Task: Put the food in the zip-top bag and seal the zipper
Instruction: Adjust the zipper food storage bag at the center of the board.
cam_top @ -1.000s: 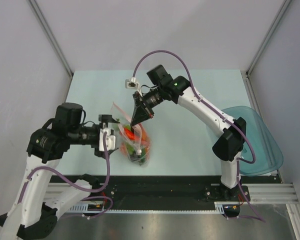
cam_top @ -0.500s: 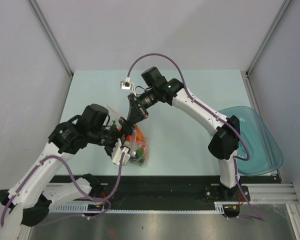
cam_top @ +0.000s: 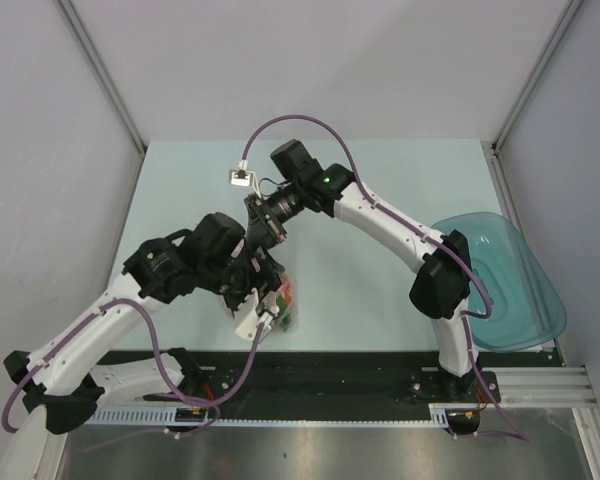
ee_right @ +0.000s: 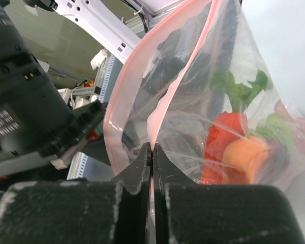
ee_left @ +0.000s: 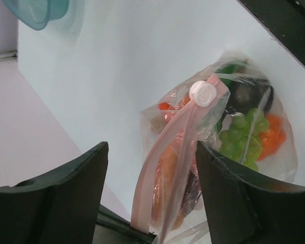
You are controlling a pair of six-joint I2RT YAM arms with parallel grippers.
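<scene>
Left wrist cam: my left gripper [ee_left: 150,175] stands wide, jaws either side of the zipper [ee_left: 160,147] w/ gaps both sides, gripping nothing. The strip's lower end runs out of frame.

Right wrist cam: my right gripper [ee_right: 152,155] is pinched flat on that pink strip. Behind it, glare on the plastic blurs the food. I make out green leaves, a red-orange piece & an orange lump, but can't tell which is which.

Top view: my left wrist covers most of the zip-top bag [cam_top: 283,300], and both sets of fingertips are hidden. Can't tell if the bag's bottom rests on the table [cam_top: 380,200].

Vs 1 s ago: my left arm sat off to the bag's left w/ the bag in plain sight. Now it has swung in over it. My right arm has shifted left, still clamped on the strip.

Bag: crinkly & clear, near the table's near-left edge between my arms. A white round slider [ee_left: 203,93] sits on the strip's far end. Inside are a grape bunch [ee_left: 241,137], an orange-red round fruit [ee_left: 272,134] and a dark ball [ee_left: 246,96]. The teal bowl [cam_top: 515,285] is well apart, far right.
</scene>
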